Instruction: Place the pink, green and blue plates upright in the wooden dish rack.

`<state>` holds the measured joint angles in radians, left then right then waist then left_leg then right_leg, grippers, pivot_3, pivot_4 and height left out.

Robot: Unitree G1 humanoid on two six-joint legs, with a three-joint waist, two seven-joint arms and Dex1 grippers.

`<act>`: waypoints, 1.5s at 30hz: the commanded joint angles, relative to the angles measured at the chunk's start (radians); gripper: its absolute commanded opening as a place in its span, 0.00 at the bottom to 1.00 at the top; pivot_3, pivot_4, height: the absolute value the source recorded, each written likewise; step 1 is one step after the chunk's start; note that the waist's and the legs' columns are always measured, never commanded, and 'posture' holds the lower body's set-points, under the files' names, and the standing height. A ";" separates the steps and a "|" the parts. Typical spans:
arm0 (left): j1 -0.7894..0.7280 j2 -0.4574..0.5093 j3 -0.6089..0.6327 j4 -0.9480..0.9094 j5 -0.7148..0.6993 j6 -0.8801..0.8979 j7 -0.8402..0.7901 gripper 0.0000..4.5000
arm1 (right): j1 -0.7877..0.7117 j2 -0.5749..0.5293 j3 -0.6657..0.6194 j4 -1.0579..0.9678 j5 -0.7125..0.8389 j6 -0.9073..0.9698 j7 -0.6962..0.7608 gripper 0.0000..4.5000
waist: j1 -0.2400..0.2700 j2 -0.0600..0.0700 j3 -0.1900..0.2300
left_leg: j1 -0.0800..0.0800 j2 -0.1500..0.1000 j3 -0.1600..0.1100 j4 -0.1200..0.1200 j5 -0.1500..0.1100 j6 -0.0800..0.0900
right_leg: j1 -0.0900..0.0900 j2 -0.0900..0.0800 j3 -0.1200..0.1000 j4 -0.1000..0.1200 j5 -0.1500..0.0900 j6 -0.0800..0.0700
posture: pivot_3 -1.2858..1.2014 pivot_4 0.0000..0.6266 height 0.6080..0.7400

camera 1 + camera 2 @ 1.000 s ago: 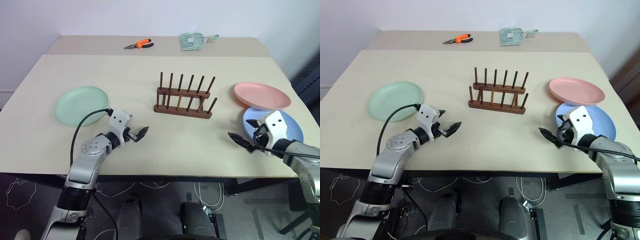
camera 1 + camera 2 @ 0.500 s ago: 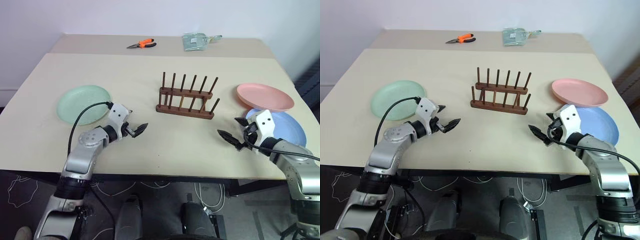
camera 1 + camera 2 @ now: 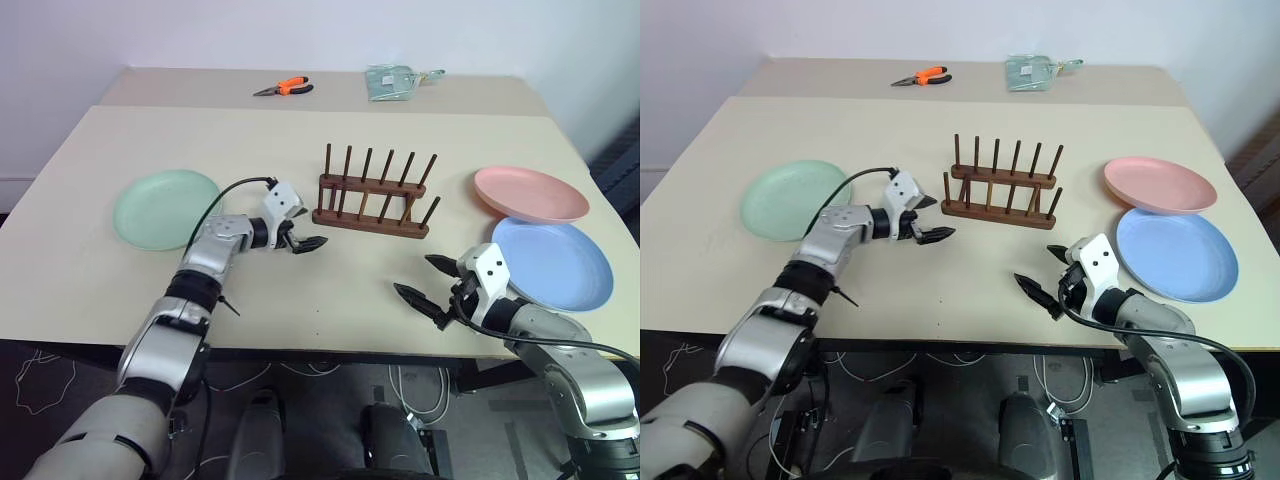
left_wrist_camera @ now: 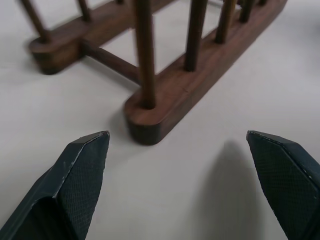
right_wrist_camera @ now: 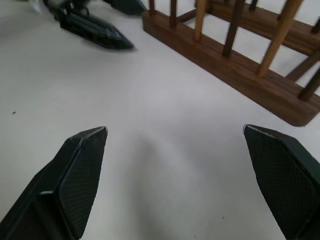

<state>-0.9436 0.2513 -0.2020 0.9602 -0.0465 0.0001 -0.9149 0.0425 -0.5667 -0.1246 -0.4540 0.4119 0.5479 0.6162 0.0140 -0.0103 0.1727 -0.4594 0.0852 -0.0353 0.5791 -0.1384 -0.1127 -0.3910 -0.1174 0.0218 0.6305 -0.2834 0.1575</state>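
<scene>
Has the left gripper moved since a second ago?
Yes. The left gripper moved forward and rightward, from near the green plate up to the wooden dish rack.

Your head views looked down over the table [image 3: 300, 140]; both wrist views sat close, facing the rack [image 4: 165, 100], which all shared.
</scene>
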 commanded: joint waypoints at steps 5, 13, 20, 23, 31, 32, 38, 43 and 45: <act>-0.071 -0.054 0.035 0.161 0.036 -0.106 0.046 0.52 | 0.032 0.000 -0.007 -0.077 -0.001 -0.020 -0.019 1.00 | -0.001 0.000 0.000 | 0.000 0.000 0.000 0.000 0.000 0.000 | 0.000 0.000 0.000 0.000 0.000 0.000 | 0.52 0.24 1.00; 0.047 -0.071 0.034 0.000 0.033 -0.127 -0.002 0.16 | 0.032 -0.030 -0.011 -0.063 -0.016 -0.029 -0.004 1.00 | -0.001 0.000 0.000 | 0.001 0.000 0.000 0.000 0.000 0.000 | 0.001 0.000 0.000 0.000 0.000 0.000 | 0.52 0.24 1.00; 0.306 0.039 -0.023 -0.559 -0.035 0.062 -0.189 0.16 | 0.057 -0.103 -0.041 -0.046 0.006 -0.008 0.067 1.00 | -0.002 0.001 0.000 | 0.001 0.000 0.000 -0.001 0.000 0.000 | 0.001 0.000 0.000 0.001 0.000 0.000 | 0.52 0.24 1.00; 0.342 0.101 -0.038 -0.641 -0.028 0.099 -0.222 0.16 | 0.067 -0.127 -0.055 -0.022 0.005 -0.015 0.090 1.00 | -0.002 0.001 0.000 | 0.002 0.000 0.000 -0.001 0.000 0.000 | 0.001 0.000 0.000 0.001 0.000 0.000 | 0.52 0.24 1.00; 0.374 0.179 -0.042 -0.628 0.003 0.093 -0.209 0.16 | 0.074 -0.132 -0.075 0.027 -0.016 -0.049 0.099 1.00 | -0.003 0.001 0.000 | 0.002 0.000 0.000 0.000 0.000 0.000 | 0.002 0.000 0.000 0.001 -0.001 -0.003 | 0.52 0.24 1.00; 0.377 0.183 -0.040 -0.630 -0.002 0.097 -0.212 0.16 | 0.076 -0.131 -0.075 0.027 -0.017 -0.051 0.099 1.00 | -0.004 0.001 0.000 | 0.002 0.000 0.000 0.000 0.000 0.000 | 0.002 0.000 0.000 0.001 -0.001 -0.003 | 0.52 0.24 1.00; 0.408 0.242 -0.012 -0.672 -0.019 0.185 -0.202 0.16 | 0.085 -0.126 -0.066 0.028 -0.028 -0.052 0.089 0.71 | -0.007 0.001 -0.001 | 0.002 0.000 0.000 0.001 0.000 0.000 | 0.002 0.000 0.000 0.001 -0.001 -0.003 | 0.52 0.24 1.00; 0.524 0.307 0.043 -0.851 -0.094 0.284 -0.182 0.16 | 0.078 -0.114 -0.047 0.027 -0.039 -0.043 0.073 0.17 | -0.026 0.001 -0.001 | 0.004 0.001 0.000 -0.002 0.000 0.000 | 0.003 0.000 0.000 0.001 -0.002 -0.003 | 0.52 0.24 1.00; 0.541 0.294 0.058 -0.891 -0.127 0.333 -0.158 0.16 | 0.069 -0.109 -0.029 0.025 -0.039 -0.040 0.075 0.02 | -0.024 0.001 -0.001 | 0.005 0.001 0.000 -0.001 0.001 0.000 | 0.003 0.000 0.000 0.002 -0.002 -0.003 | 0.52 0.24 1.00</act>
<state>-0.4111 0.5456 -0.1648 0.1019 -0.1464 0.2887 -1.0916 0.1225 -0.6847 -0.1585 -0.4075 0.3675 0.5159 0.6919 -0.0104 -0.0092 0.1717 -0.4545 0.0859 -0.0355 0.5791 -0.1378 -0.1122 -0.3871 -0.1174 0.0223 0.6320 -0.2848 0.1539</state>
